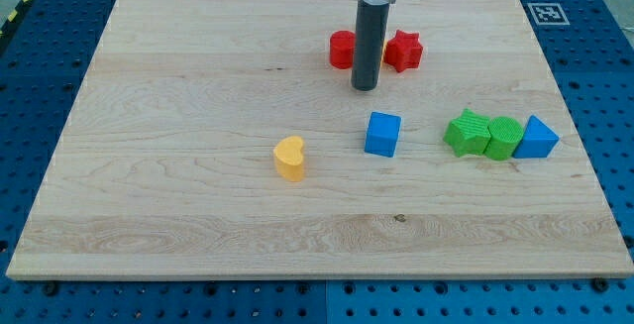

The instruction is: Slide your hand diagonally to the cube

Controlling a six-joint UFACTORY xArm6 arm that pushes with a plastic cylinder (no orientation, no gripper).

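Observation:
A blue cube [382,134] sits on the wooden board right of centre. My tip [366,87] is on the board just above the cube, slightly to its left, and apart from it. Behind the rod lie a red round block [342,50] and a red star-shaped block [403,51], with a sliver of yellow between them, mostly hidden by the rod.
A yellow heart-shaped block [290,158] lies left of the cube. At the view's right stands a row: a green star-shaped block [467,132], a green rounded block [502,138] and a blue triangular block [536,138]. The board's right edge [584,156] is close to them.

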